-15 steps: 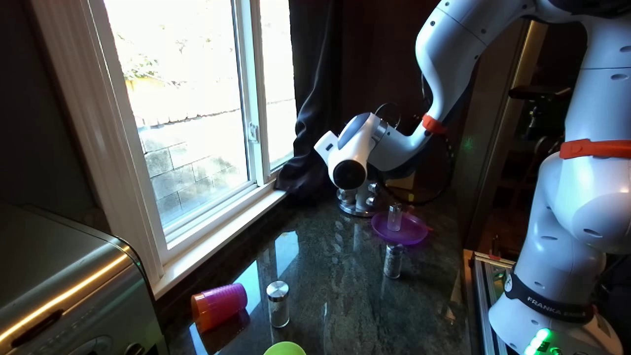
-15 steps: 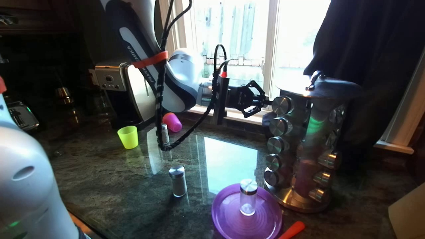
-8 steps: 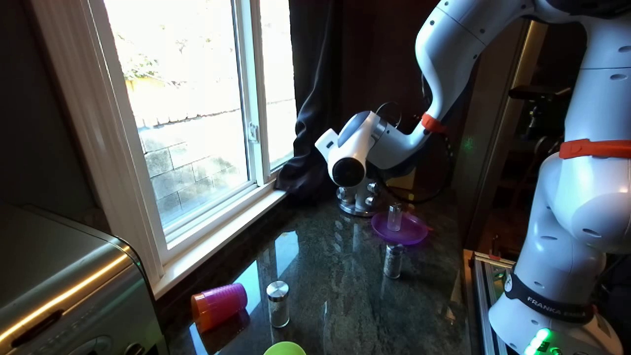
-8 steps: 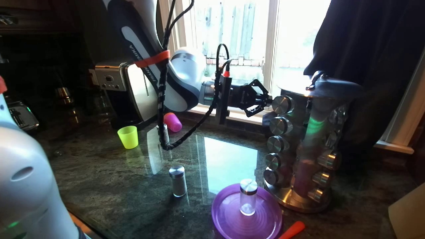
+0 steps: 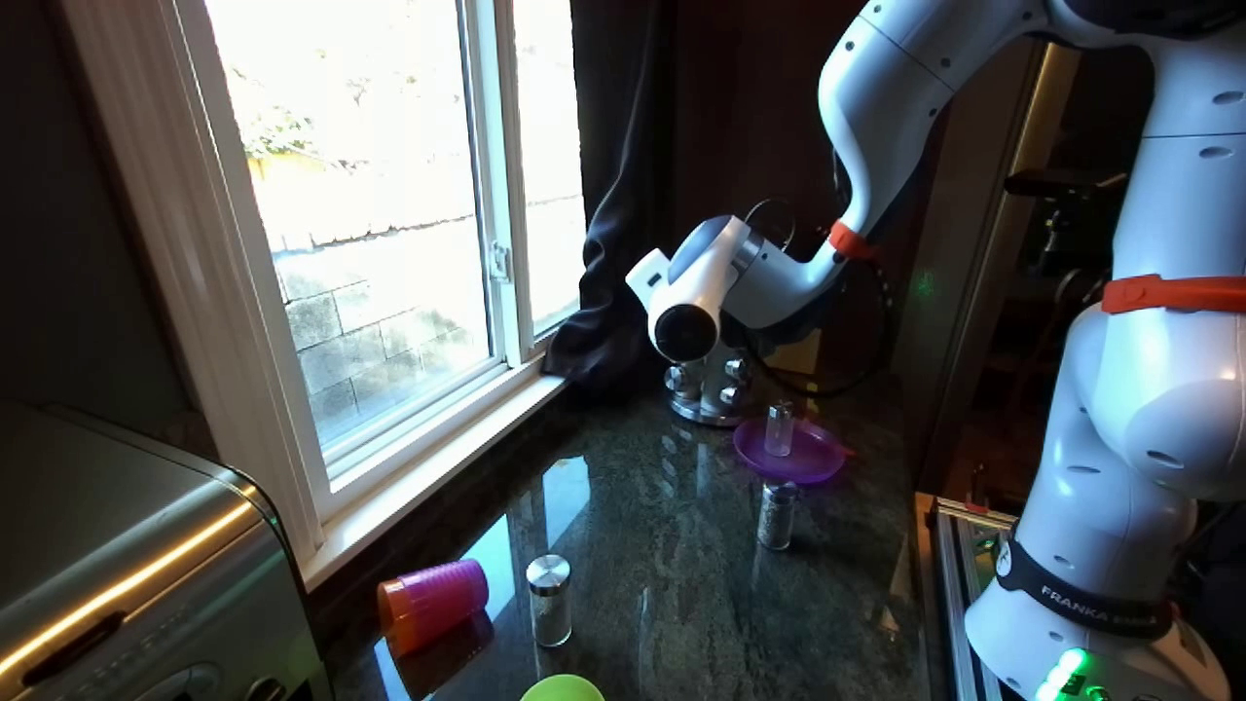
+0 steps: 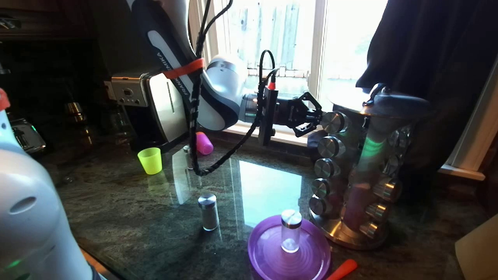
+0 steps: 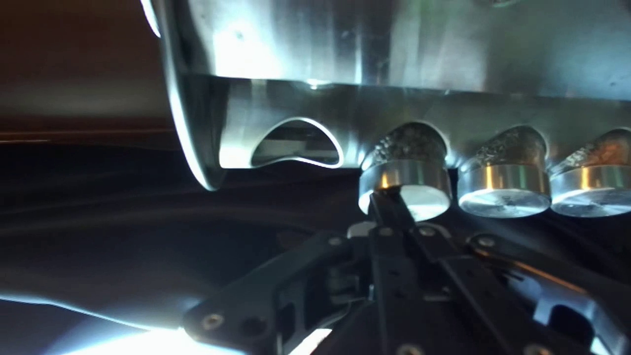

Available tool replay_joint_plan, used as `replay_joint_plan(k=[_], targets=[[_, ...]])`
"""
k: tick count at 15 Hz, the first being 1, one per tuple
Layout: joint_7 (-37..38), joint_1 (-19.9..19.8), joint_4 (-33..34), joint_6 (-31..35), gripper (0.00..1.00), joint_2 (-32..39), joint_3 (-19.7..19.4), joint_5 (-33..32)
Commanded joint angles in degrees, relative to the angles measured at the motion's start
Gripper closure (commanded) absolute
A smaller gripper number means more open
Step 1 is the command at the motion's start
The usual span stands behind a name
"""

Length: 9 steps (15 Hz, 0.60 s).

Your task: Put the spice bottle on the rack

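Blown-out window (image 5: 350, 117), glare on countertop (image 6: 268, 186), otherwise dim; deep shadows

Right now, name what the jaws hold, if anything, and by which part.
Nothing: the jaws are shut, at a jar lid on the rack; contact unclear.

Wrist view: jar lid (image 7: 419, 180) is obstructing gripper (image 7: 392, 204), right of centre; rack hole (image 7: 297, 143) is standing open, left of centre.

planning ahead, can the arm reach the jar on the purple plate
Probably yes: nothing visible overhangs the jar on the plate, but the gripper looks shut at the rack and should retreat and open first.
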Motion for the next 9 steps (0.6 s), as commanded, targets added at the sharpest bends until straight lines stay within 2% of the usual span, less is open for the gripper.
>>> replay_joint_plan(k=[1,9], targets=[[0.22,-1.01,0.82,-1.09,1.00,1.02,-0.68,0.86],[-0.30,-1.71,2.08,-1.45,1.00,1.94,-0.99,1.90]])
